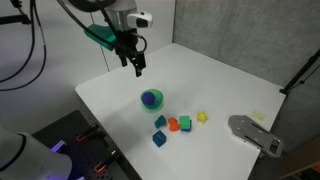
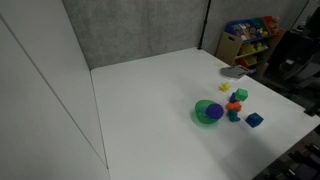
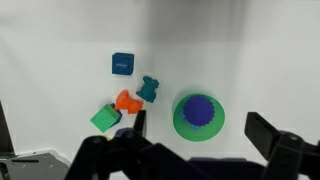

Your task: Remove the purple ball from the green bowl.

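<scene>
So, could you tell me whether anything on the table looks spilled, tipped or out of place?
Nothing stands out: the purple ball sits in the upright green bowl, with small blocks lying loose beside it.

White table (image 2: pixel 150 100), grey wall (image 2: pixel 130 25), toy shelf (image 2: pixel 248 42)

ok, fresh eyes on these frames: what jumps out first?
The purple ball sitting in the green bowl on the white table grabs the eye first. A cluster of small coloured blocks lies just beside it, and the gripper hangs open above the table, not touching the bowl.
</scene>
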`<control>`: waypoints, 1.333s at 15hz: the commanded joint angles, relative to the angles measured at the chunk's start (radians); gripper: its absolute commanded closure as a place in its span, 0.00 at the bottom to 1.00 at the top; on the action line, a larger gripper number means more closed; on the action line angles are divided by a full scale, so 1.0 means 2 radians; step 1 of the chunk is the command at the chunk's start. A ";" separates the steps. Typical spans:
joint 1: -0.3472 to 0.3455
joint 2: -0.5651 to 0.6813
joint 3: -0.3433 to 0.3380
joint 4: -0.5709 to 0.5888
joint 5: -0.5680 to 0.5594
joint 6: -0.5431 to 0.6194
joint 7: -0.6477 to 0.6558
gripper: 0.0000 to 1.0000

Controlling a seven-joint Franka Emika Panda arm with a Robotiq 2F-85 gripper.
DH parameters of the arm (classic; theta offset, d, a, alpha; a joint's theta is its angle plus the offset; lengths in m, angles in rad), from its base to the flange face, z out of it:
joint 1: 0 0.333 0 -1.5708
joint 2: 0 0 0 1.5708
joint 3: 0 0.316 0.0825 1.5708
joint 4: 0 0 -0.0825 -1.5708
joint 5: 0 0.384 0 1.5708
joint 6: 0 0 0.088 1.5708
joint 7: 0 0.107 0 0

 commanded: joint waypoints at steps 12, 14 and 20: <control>0.009 0.270 0.013 0.124 0.055 0.115 -0.063 0.00; 0.008 0.302 0.022 0.141 0.065 0.128 -0.066 0.00; 0.005 0.394 0.045 0.188 0.080 0.162 -0.063 0.00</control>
